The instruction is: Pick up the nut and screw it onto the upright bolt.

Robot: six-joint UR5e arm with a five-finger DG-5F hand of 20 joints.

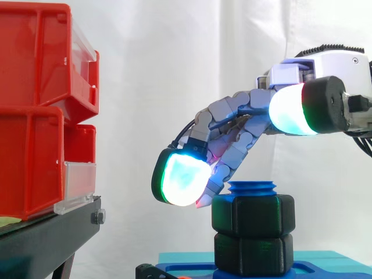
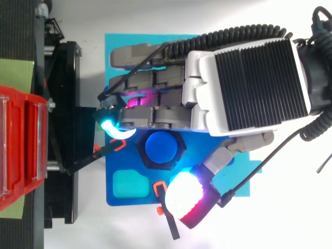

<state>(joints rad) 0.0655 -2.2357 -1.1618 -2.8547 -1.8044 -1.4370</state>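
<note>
The blue bolt point(image 1: 252, 188) stands upright on a blue base plate point(image 2: 119, 171). A black nut point(image 1: 253, 214) sits threaded on it, above a second black hex block point(image 1: 253, 253); only the bolt's top thread shows above the nut. From above, the nut point(image 2: 179, 155) rings the bolt's round top point(image 2: 165, 147). My hand point(image 1: 244, 116) reaches in from the right, above and left of the nut. Its bent fingers point(image 1: 181, 177) hang at the nut's upper left edge, one pink-lit tip near it. The thumb point(image 2: 188, 198) is spread away, well above the nut, and grips nothing.
Red bins point(image 1: 40, 110) are stacked on a black stand point(image 1: 46, 235) at the left, a short gap from the fingertips. A teal recess point(image 2: 129, 184) lies in the base plate beside the bolt. White curtain behind.
</note>
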